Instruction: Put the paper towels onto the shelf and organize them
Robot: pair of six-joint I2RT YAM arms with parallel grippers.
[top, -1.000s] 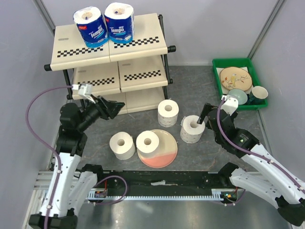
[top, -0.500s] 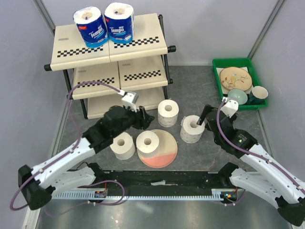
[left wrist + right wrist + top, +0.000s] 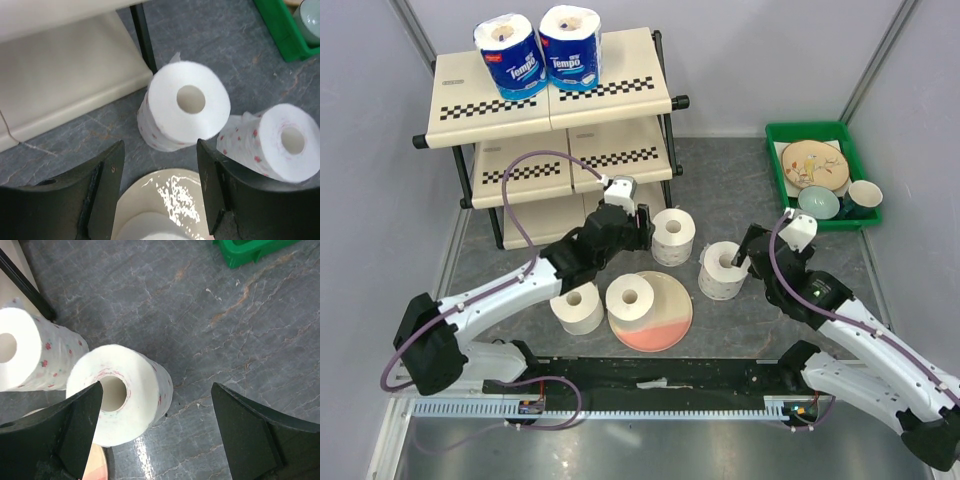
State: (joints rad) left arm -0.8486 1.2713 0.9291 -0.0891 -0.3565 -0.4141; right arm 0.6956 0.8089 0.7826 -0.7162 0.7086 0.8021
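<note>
Top view, 12 o'clock = away from the arm bases.

Cream three-tier shelf with black checkered edge stripes and black tube frame [image 3: 630, 65] sits at 10–11 o'clock. Its top tier holds two white paper rolls in blue "Tempo" wrappers, touching: left wrapped roll [image 3: 510, 55], right wrapped roll [image 3: 570, 45].

Four unwrapped white hollow-core paper rolls are not yet shelved, all on end:
- roll A [image 3: 582, 305] on the grey table [image 3: 720, 170] at 7 o'clock
- roll B [image 3: 630, 297] on the round pink-and-cream plate [image 3: 670, 320] at 6
- roll C [image 3: 673, 235] near centre, just beside the shelf's black front post [image 3: 144, 40]
- roll D [image 3: 724, 270] at 4 o'clock of C, just beside it

Left arm [image 3: 490, 300] stretches toward C. Left jaws released, part-spread, nothing between them, C just ahead of the tips.

Right arm [image 3: 860, 320] is over D. Right jaws released, fully spread, one finger above D, the other well off to its right; no contact that I can see.

Risks, my read:
- Left gap looks narrower than C. Descending like this, a tip could land on the top face and crush the roll or tip it into the post.
- C is close to the post, so the outer finger may snag the frame.
- C and D are adjacent and both arms converge there, so wrists could clash or one roll get knocked.
- Soft paper: a hard clench ovalises the roll, and D's loose outer sheet may unwind.
- Green plastic tray of dishes [image 3: 775, 150] at 2 o'clock is well apart; only a wide right-arm swing threatens it.
</note>
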